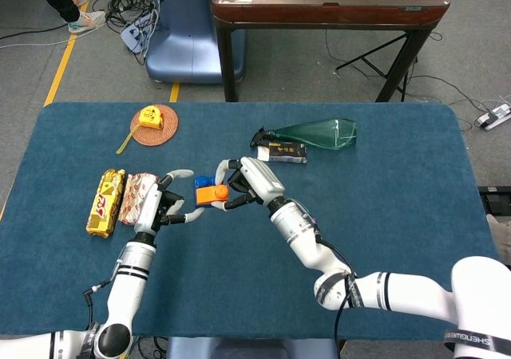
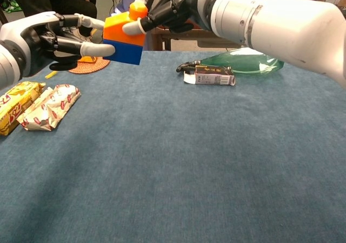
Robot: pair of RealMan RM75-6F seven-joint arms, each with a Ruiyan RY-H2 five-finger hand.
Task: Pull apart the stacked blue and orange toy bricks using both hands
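Your right hand [image 2: 172, 5] grips the orange brick [image 2: 121, 26], stacked on the blue brick [image 2: 123, 51], in the air above the table's [image 1: 399, 207] middle. At its 9 o'clock your left hand [image 2: 51, 40] touches the blue one. Two snack packets [image 1: 120, 199] sit near the left edge; open cloth lies toward 6 o'clock.

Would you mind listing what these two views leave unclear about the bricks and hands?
- Chest view: the right hand covers the orange brick's far side.
- Head view: the blue brick is mostly hidden beneath orange.
- Whether the left hand grips blue firmly: unclear in both.
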